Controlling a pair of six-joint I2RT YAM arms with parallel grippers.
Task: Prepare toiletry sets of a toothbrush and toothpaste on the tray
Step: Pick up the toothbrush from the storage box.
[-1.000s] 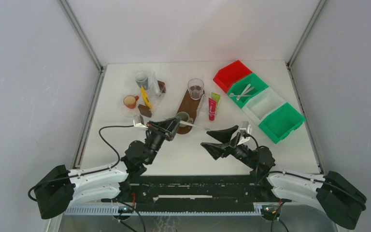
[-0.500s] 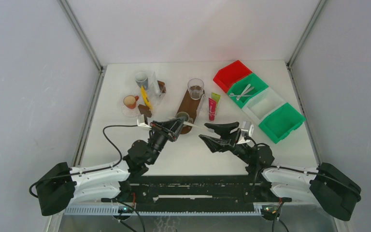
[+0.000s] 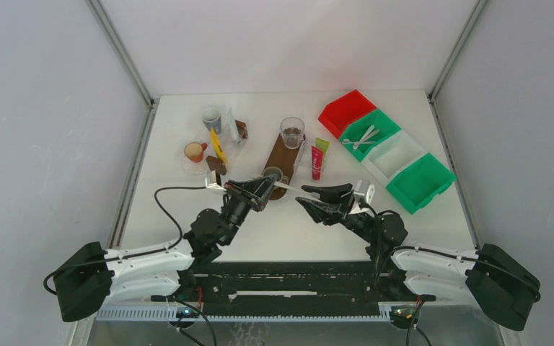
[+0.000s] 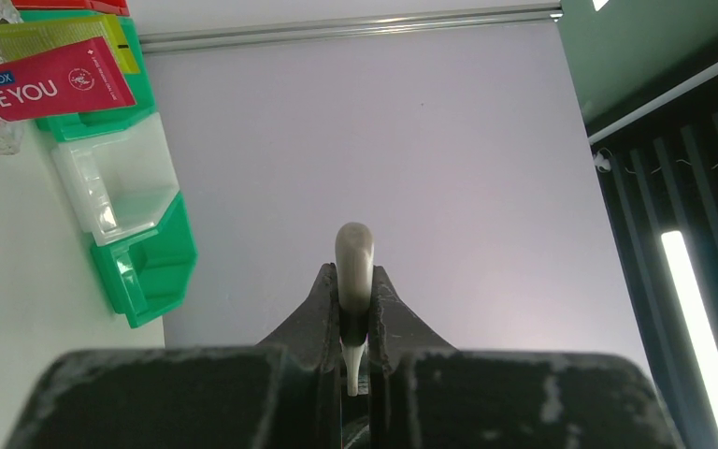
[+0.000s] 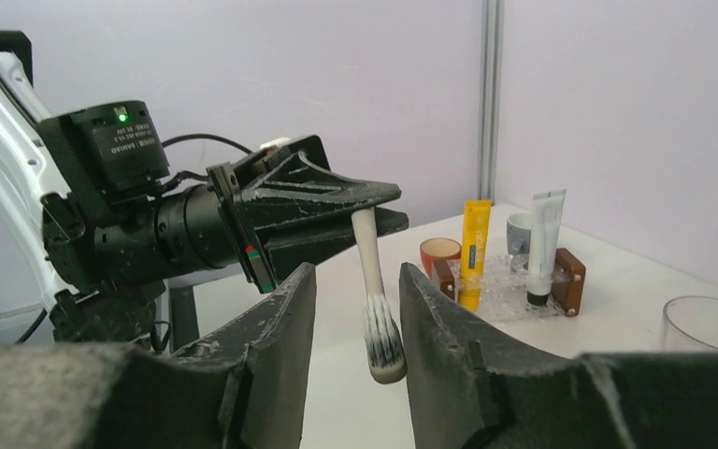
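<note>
Step in hand, as judged: a mid-air handover of the toothbrush (image 5: 370,271) from one arm to the other, ahead of setting it on the brown tray (image 3: 280,153). The left gripper (image 4: 355,313) has its jaws closed on the handle, and the brush lies roughly level above the surface, just beside the tray's near end. The right gripper (image 5: 356,281) has its jaws apart, straddling the bristle head but not clamped on it. The pink-red toothpaste (image 3: 317,163) and the lime green toothpaste (image 3: 322,146) stand in a clear holder just right of the tray, not on it. The next move calls for the right jaws to close squarely before the left jaws release. Room: open surface lies beneath the right gripper only; a cup (image 3: 274,174) at the tray's near end and a glass (image 3: 292,132) at its far end crowd the landing area; the bins (image 3: 422,180) stand well apart to the right
</note>
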